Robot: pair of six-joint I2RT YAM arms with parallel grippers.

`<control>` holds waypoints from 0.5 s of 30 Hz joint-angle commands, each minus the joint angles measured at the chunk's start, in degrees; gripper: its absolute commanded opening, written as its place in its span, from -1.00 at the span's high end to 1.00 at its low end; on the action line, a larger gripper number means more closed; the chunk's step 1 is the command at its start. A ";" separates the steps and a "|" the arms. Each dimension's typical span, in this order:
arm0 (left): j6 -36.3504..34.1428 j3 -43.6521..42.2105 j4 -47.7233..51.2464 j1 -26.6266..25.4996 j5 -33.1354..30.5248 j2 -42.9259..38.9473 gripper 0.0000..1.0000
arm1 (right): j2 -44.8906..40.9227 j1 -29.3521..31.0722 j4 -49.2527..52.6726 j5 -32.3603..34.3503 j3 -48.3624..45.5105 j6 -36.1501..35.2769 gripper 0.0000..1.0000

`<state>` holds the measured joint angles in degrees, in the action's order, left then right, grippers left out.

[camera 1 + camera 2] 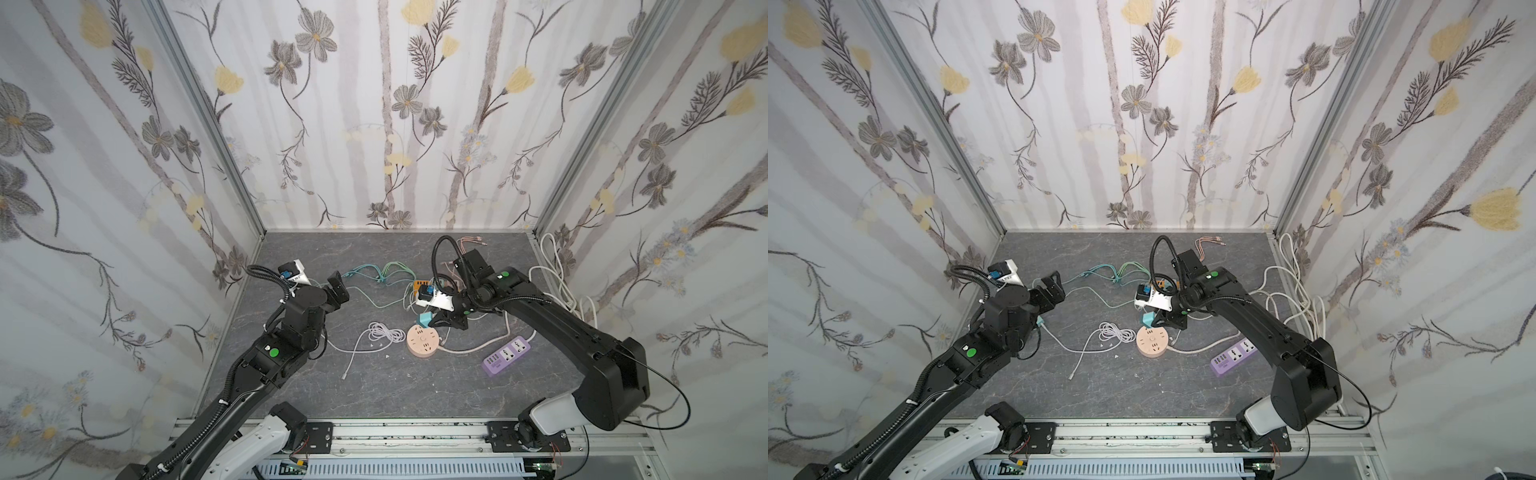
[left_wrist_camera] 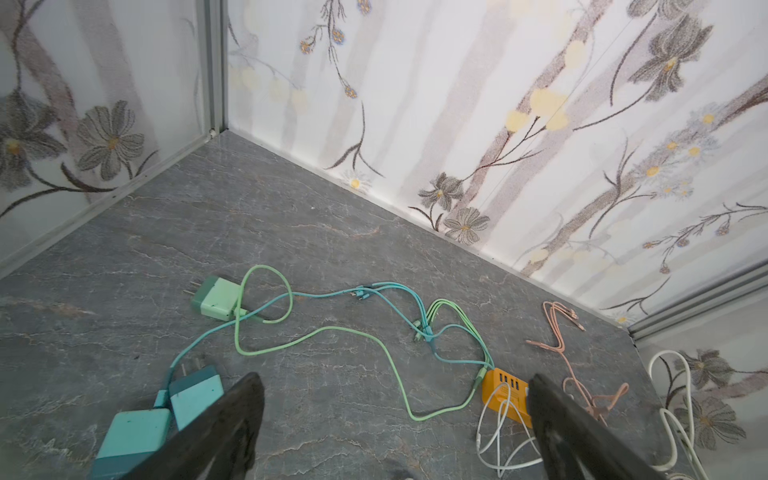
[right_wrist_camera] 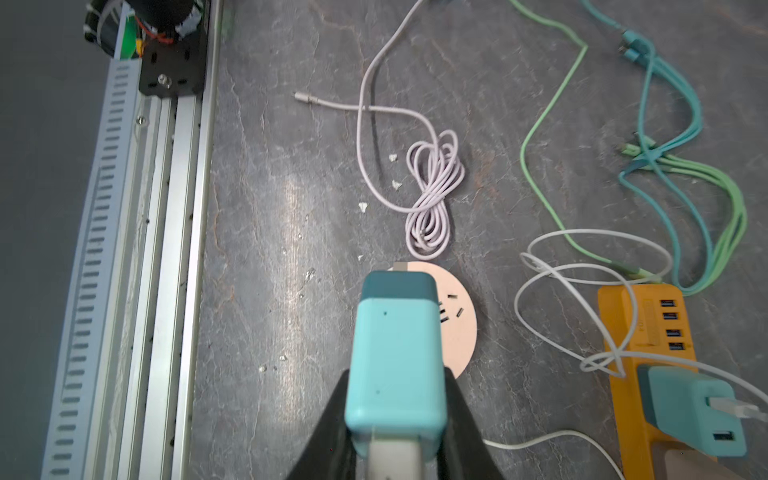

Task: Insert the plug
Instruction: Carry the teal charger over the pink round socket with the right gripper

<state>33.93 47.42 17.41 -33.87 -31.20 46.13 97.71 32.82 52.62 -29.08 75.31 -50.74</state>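
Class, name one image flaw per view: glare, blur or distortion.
In both top views, wide-angle perspective splays the corner posts; in the right wrist view, glare streaks the tabletop; in the left wrist view, the fingers of the left tool look soft.

**Free room and obstacles on the grey tabletop [image 1: 374, 395].** The strip along the front edge lies bare. Obstacles:
- a coiled white cable [image 1: 384, 333] at centre, just beside a round peach socket [image 1: 422, 340];
- a purple power strip [image 1: 506, 356] nearer the right edge;
- green and teal cables [image 1: 376, 274] strung across the back half;
- white cords [image 1: 557, 282] heaped along the right edge.

Over the socket's far rim, the right gripper [image 1: 434, 321], closed on a teal plug adapter [image 3: 395, 332], blocks passage.
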 commanded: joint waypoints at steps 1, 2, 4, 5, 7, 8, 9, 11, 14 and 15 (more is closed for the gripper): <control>-0.97 -0.49 -1.52 0.47 -2.92 -0.64 -1.00 | 4.40 2.33 8.99 8.94 4.06 -4.89 1.00; -1.04 -0.49 -1.39 0.62 -3.02 -0.60 -1.00 | 5.55 2.95 9.65 11.22 4.97 -5.01 1.00; -1.20 -0.46 -1.14 0.87 -2.93 -0.49 -1.00 | 8.36 4.27 11.56 16.11 7.60 -5.88 1.00; -1.30 -0.48 -1.25 0.90 -2.75 -0.39 -1.00 | 9.49 4.88 12.39 17.61 8.84 -6.24 1.00; -1.48 -0.57 -1.21 1.10 -2.60 -0.25 -1.00 | 12.22 6.31 13.90 20.59 11.56 -7.53 1.00; -1.62 -0.68 -1.24 1.18 -2.60 -0.18 -1.00 | 13.22 6.95 14.23 21.89 12.54 -8.19 1.00; -1.72 -0.79 -1.27 1.24 -2.72 -0.18 -1.00 | 14.38 7.76 14.27 23.86 13.42 -9.08 1.00; -1.90 -1.08 -1.23 1.39 -2.69 -0.32 -1.00 | 16.37 9.00 14.18 27.91 14.91 -10.67 1.00; -2.67 -1.54 -1.00 1.63 -2.62 -0.69 -1.00 | 19.70 10.60 13.94 34.57 17.55 -12.12 1.00; -2.96 -1.62 -0.76 1.71 -2.76 -0.95 -1.00 | 20.86 10.99 14.58 35.58 18.60 -12.72 1.00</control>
<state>31.83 46.04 17.45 -32.34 -32.75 45.60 116.97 43.24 66.08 -0.73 92.07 -60.29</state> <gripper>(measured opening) 0.997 0.247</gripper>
